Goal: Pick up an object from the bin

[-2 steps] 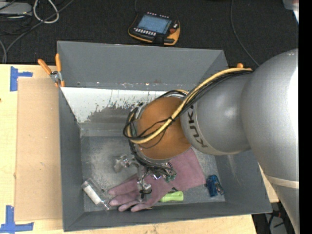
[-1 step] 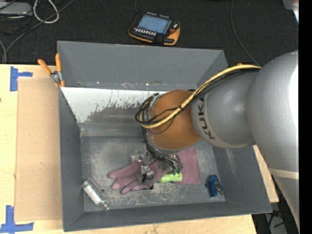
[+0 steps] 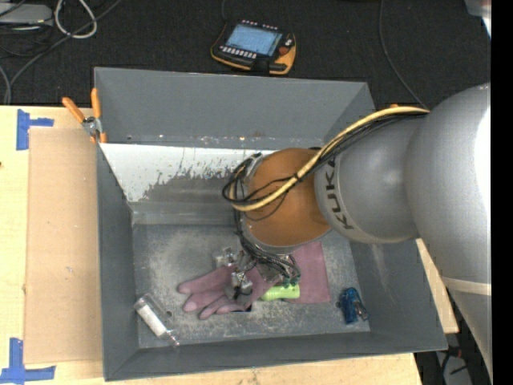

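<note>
Pink glove (image 3: 204,293) (mid-floor) directly under gripper (image 3: 243,285)

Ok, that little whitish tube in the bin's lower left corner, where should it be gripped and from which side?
Grip the whitish tube across its middle, coming straight down from above. It lies flat and slantwise on the bin floor, apart from the pink glove, so closing across its narrow width looks safest.

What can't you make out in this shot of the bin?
Camera view:
Cuff end of the pink glove, hidden under the gripper.
The green thing, partly covered by the gripper; kind unclear.
The small blue thing, too small to identify.
Upper edge of the pink sheet, hidden by the arm.
</note>
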You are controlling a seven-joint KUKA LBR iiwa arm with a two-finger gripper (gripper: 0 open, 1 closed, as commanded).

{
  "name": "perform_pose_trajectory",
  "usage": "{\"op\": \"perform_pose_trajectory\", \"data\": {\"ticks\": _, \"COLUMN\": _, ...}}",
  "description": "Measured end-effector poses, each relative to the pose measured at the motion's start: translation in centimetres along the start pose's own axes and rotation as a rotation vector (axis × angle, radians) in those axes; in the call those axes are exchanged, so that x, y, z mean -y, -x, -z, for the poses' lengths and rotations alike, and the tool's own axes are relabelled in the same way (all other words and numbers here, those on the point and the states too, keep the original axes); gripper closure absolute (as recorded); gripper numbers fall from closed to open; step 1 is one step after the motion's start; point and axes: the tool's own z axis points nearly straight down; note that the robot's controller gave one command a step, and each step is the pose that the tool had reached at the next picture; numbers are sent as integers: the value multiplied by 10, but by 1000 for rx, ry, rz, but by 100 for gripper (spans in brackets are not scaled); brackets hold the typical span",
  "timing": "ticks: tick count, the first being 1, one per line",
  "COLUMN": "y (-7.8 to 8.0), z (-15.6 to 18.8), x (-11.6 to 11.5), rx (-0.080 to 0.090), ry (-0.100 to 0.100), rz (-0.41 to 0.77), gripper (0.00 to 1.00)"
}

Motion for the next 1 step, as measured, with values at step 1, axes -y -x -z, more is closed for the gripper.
{"op": "perform_pose_trajectory", "data": {"ticks": 1, "y": -3, "z": 100, "x": -7, "rx": -6, "ry": 1, "rz": -1, "gripper": 100}}
